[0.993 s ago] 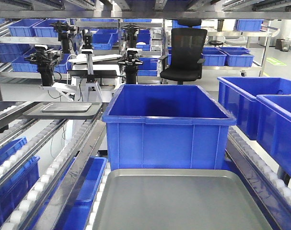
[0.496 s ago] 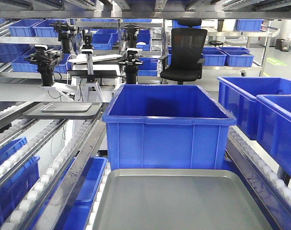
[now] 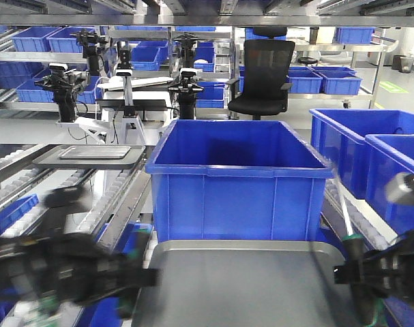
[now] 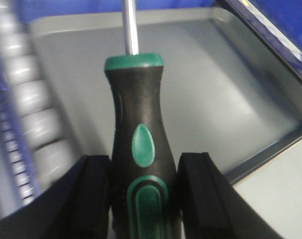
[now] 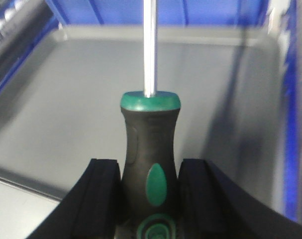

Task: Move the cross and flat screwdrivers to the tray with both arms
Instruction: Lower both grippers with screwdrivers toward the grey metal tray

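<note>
Grey tray (image 3: pixel 247 286), bare a moment ago, is now getting both arms coming in. Left hand (image 4: pixel 143 191) and right hand (image 5: pixel 148 191) are each pinching a screwdriver (image 4: pixel 140 149) above it, ready for dropping.

Black arms (image 3: pixel 63 269), flat matte jaws (blurred in front view)
</note>
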Controlling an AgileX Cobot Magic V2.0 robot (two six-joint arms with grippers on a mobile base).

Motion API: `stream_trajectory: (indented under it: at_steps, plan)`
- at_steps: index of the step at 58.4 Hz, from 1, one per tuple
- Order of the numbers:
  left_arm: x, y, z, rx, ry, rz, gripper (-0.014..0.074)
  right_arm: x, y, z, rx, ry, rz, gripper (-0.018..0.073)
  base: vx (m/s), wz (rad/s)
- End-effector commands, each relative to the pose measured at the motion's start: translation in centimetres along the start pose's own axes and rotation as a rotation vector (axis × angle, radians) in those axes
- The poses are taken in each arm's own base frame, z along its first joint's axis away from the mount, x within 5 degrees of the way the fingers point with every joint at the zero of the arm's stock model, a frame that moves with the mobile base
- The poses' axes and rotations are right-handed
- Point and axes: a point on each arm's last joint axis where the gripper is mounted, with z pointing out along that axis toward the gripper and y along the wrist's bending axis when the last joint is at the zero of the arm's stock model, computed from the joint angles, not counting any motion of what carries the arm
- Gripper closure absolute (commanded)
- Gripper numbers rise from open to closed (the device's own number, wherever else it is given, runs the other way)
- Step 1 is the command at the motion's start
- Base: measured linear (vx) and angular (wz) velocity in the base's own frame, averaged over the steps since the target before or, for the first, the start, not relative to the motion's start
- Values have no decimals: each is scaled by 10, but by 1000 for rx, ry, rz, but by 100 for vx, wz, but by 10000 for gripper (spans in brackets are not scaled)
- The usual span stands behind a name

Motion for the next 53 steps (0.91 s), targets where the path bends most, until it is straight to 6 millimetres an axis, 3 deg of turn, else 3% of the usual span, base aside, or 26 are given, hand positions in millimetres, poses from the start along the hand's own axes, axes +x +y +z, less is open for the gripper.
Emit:
stream_trajectory:
  at_steps: [1, 17, 27, 53]
  plan:
    - [-29, -23, 10, 59, -93, -13, 594, -15, 0, 3, -17, -82, 15, 567, 0, 0]
    - [-50, -20, 64, 66, -50, -144, 594, -15, -16, 48, -4, 0, 77, 567, 0, 0]
    - [-46, -17, 84, 63, -4, -186, 594, -21, -21, 67, -12, 55, 77, 567, 0, 0]
    - [-41, -20, 87, 77, 43, -185, 570, -23, -21, 70, -22, 71, 76, 557, 0, 0]
